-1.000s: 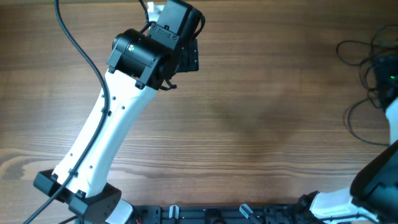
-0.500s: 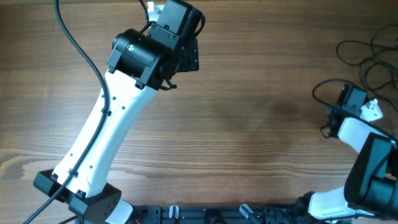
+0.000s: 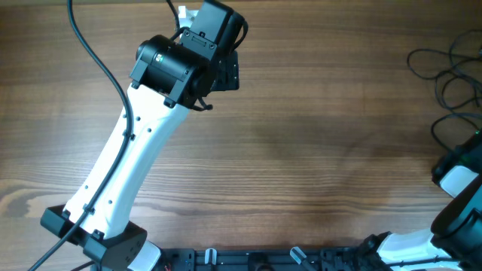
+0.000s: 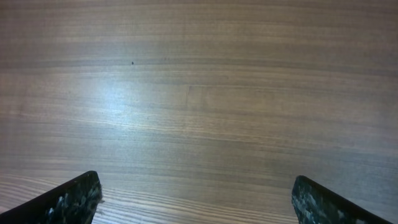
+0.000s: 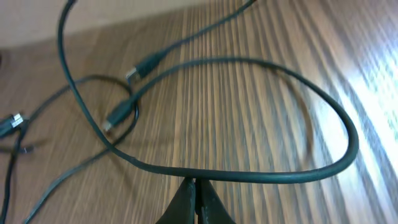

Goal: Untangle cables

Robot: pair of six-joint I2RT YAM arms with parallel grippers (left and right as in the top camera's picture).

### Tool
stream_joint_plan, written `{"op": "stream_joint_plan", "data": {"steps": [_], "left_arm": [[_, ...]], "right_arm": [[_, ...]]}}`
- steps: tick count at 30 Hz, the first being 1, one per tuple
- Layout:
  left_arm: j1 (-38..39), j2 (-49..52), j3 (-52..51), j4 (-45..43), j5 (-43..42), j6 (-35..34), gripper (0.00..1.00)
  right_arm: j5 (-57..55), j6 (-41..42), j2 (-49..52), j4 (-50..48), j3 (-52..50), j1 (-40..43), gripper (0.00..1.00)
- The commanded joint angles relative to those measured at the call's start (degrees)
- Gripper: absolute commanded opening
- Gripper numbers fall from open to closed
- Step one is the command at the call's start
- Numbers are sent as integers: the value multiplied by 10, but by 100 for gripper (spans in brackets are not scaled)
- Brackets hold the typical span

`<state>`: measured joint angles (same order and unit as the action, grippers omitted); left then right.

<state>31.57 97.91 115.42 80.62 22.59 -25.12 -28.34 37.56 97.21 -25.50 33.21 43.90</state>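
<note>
The cables [image 3: 439, 74] are thin black cords lying in loose, crossing loops at the table's far right edge. In the right wrist view one cable [image 5: 267, 176] forms a wide loop and runs straight across the tips of my right gripper [image 5: 196, 182], which is shut and pinches it. Small plugs [image 5: 142, 67] on other strands lie to the left, and one strand crosses the held loop. My left gripper [image 4: 196, 182] is open above bare wood toward the table's back, a little left of the middle, far from the cords, with nothing between its fingers [image 4: 74, 198].
The left arm [image 3: 135, 158] stretches diagonally from its base at the near left edge to the table's back. The right arm [image 3: 459, 177] stands at the right edge. A black rail [image 3: 263, 260] runs along the near edge.
My right gripper shut from open. The right arm swung in over the table and then back toward the near right edge, and the cable loops shifted with it. The left arm stayed still.
</note>
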Motion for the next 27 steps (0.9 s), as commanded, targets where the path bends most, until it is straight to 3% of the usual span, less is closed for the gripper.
{"op": "stream_joint_plan", "data": {"steps": [1,2,3,4,8,11,15,17,23,27], "left_arm": [[2,-6,-5,0,-1,3,100],[2,-6,-5,0,-1,3,100],[2,-6,-5,0,-1,3,100],[2,-6,-5,0,-1,3,100],[2,-6,-5,-2,-1,3,100],[2,-6,-5,-2,-1,3,100],[2,-6,-5,-2,-1,3,100],[2,-6,-5,-2,-1,3,100],[1,-6,-5,-2,4,10,100],[1,-6,-5,1,6,24,100]], "right_arm": [[42,-30,8,-6,-1,14,4],[100,-31,8,-12,-1,10,7],[162,-31,5,-20,-1,1,75],[205,-31,-2,-24,-1,-9,100],[246,-70,-74,-48,2,-111,100],[261,-123,-192,-102,16,-198,100],[427,-148,-346,-160,16,-200,100],[447,-166,-438,-158,4,-199,100],[465,-149,-684,-190,-147,-190,100],[566,-150,-852,-201,-247,-190,100]]}}
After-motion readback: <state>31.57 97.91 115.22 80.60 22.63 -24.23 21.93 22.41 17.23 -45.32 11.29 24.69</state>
